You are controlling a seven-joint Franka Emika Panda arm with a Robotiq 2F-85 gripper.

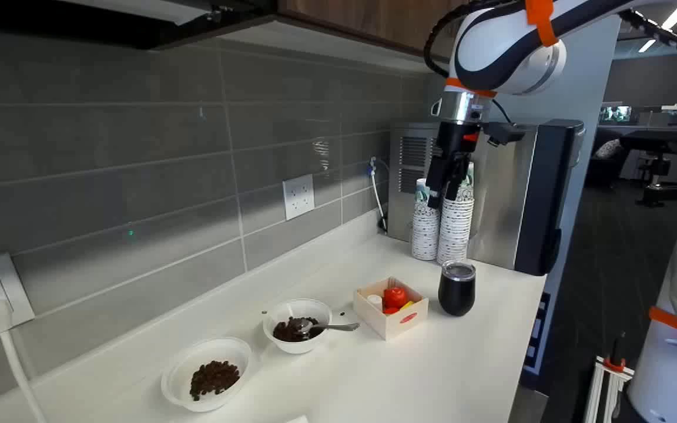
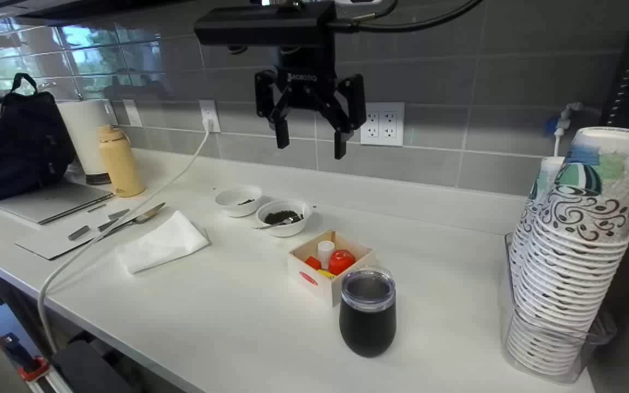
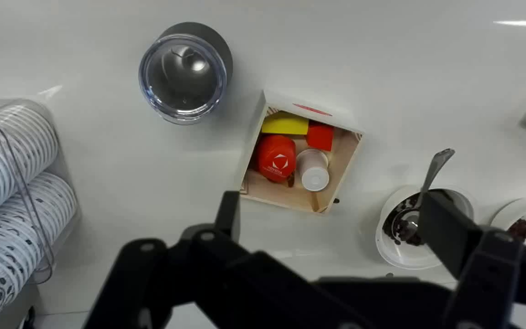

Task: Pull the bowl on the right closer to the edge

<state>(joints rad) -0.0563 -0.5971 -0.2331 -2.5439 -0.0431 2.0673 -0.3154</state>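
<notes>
The bowl is small, round and white, with dark bits and a spoon in it. It stands near the wall in both exterior views. The wrist view shows the bowl at the lower right, partly hidden behind a finger. The spoon leans over its rim. My gripper is open and empty, high above the counter, in front of the back wall. It also shows in an exterior view and the wrist view. It touches nothing. The edge is the counter's front rim.
A similar white bowl with brown bits stands beside it. A wooden box with red pieces and a black cup stand nearer the stacked paper cups. A napkin and a white cable lie on the left.
</notes>
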